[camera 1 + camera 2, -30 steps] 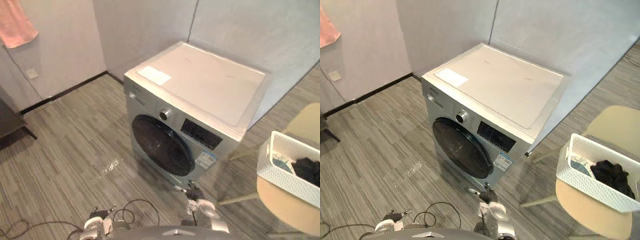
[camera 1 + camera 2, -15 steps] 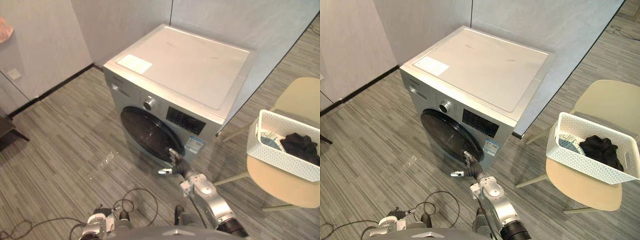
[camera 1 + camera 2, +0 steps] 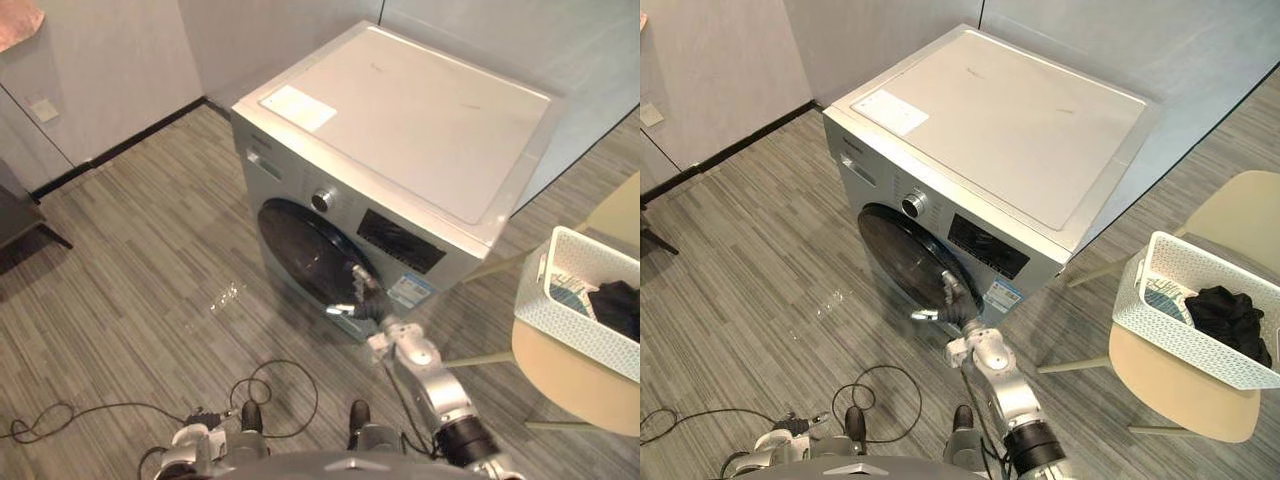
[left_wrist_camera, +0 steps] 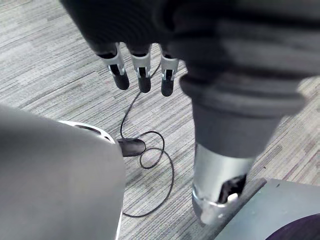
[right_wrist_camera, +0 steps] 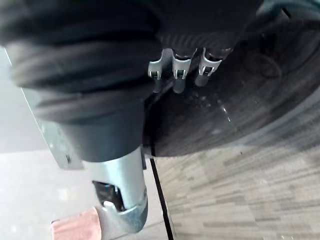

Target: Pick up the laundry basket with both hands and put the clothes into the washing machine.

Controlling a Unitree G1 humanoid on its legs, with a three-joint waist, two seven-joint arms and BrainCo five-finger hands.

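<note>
Left hand (image 4: pixel 144 75) hangs low over the grey plank floor (image 3: pixel 130 260), fingers straight and slightly apart, holding nothing. Right hand (image 3: pixel 365 300) is out ahead, fingers extended, with the tips at the closed dark round door (image 3: pixel 300 250) of the washing machine (image 3: pixel 1010 130). The machine stands against a grey wall (image 3: pixel 880 40). Well to the right of that hand, the white laundry basket (image 3: pixel 1170 330) sits on a beige chair (image 3: pixel 1175 395). Dark clothes (image 3: pixel 1228 320) lie inside the basket.
</note>
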